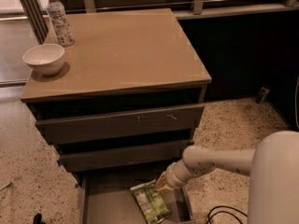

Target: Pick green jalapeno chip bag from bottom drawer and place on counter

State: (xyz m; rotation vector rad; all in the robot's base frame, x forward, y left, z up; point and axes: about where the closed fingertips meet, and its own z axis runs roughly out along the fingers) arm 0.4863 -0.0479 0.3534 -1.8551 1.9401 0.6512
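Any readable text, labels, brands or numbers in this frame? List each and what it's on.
None readable.
green jalapeno chip bag in the bottom drawer: print on its pale panel, too blurred to read.
water bottle on the counter: label too blurred to read.
gripper, at the bag's upper right corner: no markings seen.

The bottom drawer (107, 202) runs off the lower edge, front unseen. The end effector (162, 183) is over it, at the upper right corner of the green jalapeno chip bag (149, 203); whether they touch cannot be told.
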